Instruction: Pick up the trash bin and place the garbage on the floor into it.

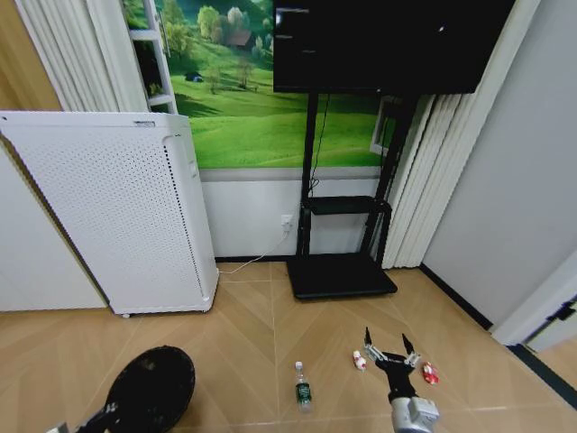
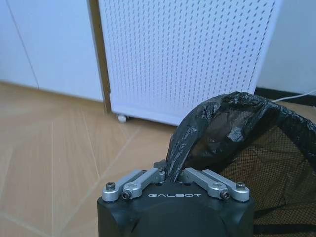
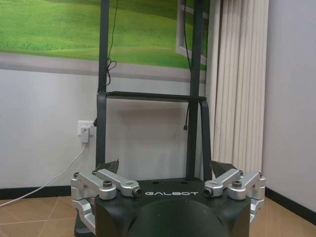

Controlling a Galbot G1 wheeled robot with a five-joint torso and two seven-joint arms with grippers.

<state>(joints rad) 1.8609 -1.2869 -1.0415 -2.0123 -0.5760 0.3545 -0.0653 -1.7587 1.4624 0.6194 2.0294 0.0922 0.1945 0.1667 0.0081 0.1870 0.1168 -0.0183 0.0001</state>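
Our left gripper (image 2: 170,178) pinches the liner-wrapped rim of the black trash bin (image 1: 151,390), held low on our left before the white air purifier (image 1: 117,212). Our right gripper (image 1: 389,347) hangs with jaws spread above the floor, a red-and-white piece (image 1: 360,362) left of it, another (image 1: 430,373) right, apparently wrappers. Farther left lies the green-labelled bottle (image 1: 303,386).

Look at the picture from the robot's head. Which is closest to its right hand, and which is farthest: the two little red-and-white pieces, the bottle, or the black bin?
From the open right hand:
1. The two red-and-white pieces, one on each side of it; too close to rank.
2. The bottle, further to its left on the floor.
3. The trash bin, far left, gripped by the left hand.
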